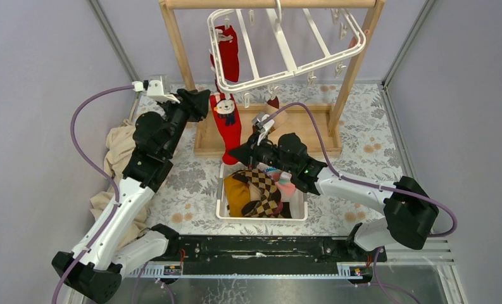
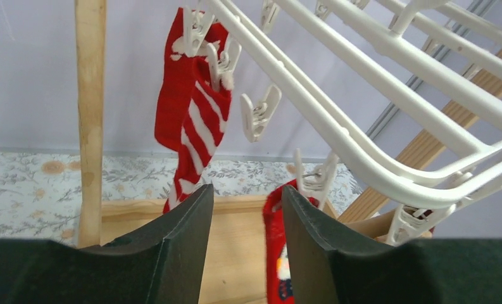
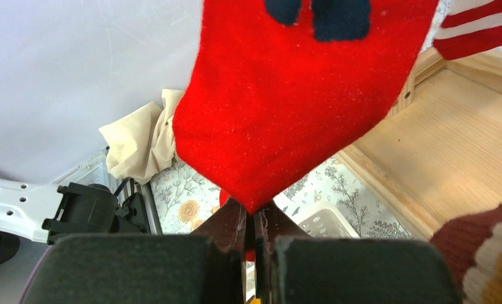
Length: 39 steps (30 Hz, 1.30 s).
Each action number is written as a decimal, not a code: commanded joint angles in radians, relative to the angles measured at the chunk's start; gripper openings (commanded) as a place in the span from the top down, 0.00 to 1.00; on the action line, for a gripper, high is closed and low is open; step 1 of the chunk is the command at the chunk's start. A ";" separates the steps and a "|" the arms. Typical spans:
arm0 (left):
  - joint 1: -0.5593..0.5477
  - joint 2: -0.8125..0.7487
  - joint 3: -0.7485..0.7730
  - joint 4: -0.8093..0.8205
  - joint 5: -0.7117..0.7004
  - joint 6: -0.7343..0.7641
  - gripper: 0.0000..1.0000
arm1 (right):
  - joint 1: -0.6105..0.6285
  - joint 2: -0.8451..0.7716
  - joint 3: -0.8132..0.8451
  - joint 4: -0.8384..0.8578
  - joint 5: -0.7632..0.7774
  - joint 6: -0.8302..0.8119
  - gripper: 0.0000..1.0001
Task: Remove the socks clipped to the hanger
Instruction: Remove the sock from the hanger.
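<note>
Red sock [image 3: 286, 114] hangs, tip pinched by right end effector [image 3: 253, 220].

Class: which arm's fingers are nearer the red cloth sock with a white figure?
Right: right fingers pinch the toe of the red cloth sock; left fingers stand open beside its clipped top.

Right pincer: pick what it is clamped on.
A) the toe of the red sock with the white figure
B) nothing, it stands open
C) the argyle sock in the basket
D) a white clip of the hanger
A: in the right wrist view the right pincer is shut, with the toe tip of the red sock with the white figure pinched between its fingers.
</note>
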State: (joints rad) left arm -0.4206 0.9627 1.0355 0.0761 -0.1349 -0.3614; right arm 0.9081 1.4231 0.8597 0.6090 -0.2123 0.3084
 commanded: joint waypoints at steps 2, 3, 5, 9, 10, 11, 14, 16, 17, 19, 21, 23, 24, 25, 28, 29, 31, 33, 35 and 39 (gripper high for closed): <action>0.020 -0.003 0.018 0.112 0.091 0.007 0.45 | 0.006 0.013 0.089 -0.005 -0.018 -0.031 1.00; 0.021 0.002 0.023 0.117 0.109 0.007 0.45 | 0.006 0.017 0.094 -0.009 -0.017 -0.034 1.00; 0.022 0.013 0.029 0.128 0.129 0.004 0.45 | 0.006 0.029 0.109 -0.018 -0.013 -0.035 1.00; 0.024 0.033 0.033 0.148 0.165 0.007 0.44 | 0.006 0.045 0.130 -0.030 -0.020 -0.037 1.00; 0.023 0.038 0.034 0.151 0.168 0.009 0.43 | 0.006 0.046 0.131 -0.031 -0.023 -0.037 1.00; 0.023 0.040 0.035 0.156 0.172 0.012 0.42 | 0.006 0.046 0.133 -0.032 -0.024 -0.036 1.00; 0.025 0.053 0.035 0.179 0.186 0.011 0.42 | 0.006 0.048 0.133 -0.035 -0.026 -0.037 1.00; 0.026 0.062 0.037 0.199 0.203 0.007 0.41 | 0.006 0.050 0.131 -0.037 -0.027 -0.036 1.00; 0.026 0.066 0.038 0.208 0.208 0.005 0.41 | 0.006 0.051 0.131 -0.035 -0.028 -0.035 1.00; 0.026 0.076 0.040 0.222 0.221 0.002 0.41 | 0.006 0.052 0.131 -0.037 -0.030 -0.035 1.00; 0.026 0.086 0.041 0.237 0.228 -0.001 0.41 | 0.006 0.053 0.131 -0.037 -0.030 -0.034 1.00; 0.026 0.094 0.042 0.248 0.235 -0.003 0.41 | 0.006 0.053 0.131 -0.039 -0.029 -0.035 1.00; 0.026 0.097 0.042 0.252 0.239 -0.004 0.41 | 0.006 0.053 0.131 -0.039 -0.030 -0.035 1.00; 0.026 0.102 0.043 0.255 0.243 -0.004 0.41 | 0.006 0.051 0.131 -0.040 -0.029 -0.036 1.00; 0.028 0.112 0.040 0.266 0.244 -0.004 0.41 | 0.006 0.051 0.131 -0.043 -0.031 -0.038 1.00; 0.027 0.113 0.039 0.271 0.244 -0.004 0.41 | 0.006 0.051 0.131 -0.044 -0.031 -0.039 1.00; 0.028 0.115 0.035 0.282 0.248 -0.004 0.41 | 0.006 0.051 0.131 -0.047 -0.032 -0.040 1.00; 0.029 0.114 0.028 0.298 0.251 -0.002 0.41 | 0.006 0.052 0.130 -0.049 -0.036 -0.041 1.00; 0.029 0.114 0.019 0.322 0.257 -0.002 0.41 | 0.006 0.054 0.127 -0.049 -0.036 -0.043 1.00; 0.034 0.123 0.007 0.358 0.282 -0.003 0.41 | 0.006 0.059 0.125 -0.049 -0.039 -0.044 1.00</action>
State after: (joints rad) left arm -0.3969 1.0801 1.0378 0.3134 0.1081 -0.3641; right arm 0.9081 1.4754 0.9398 0.5373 -0.2302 0.2832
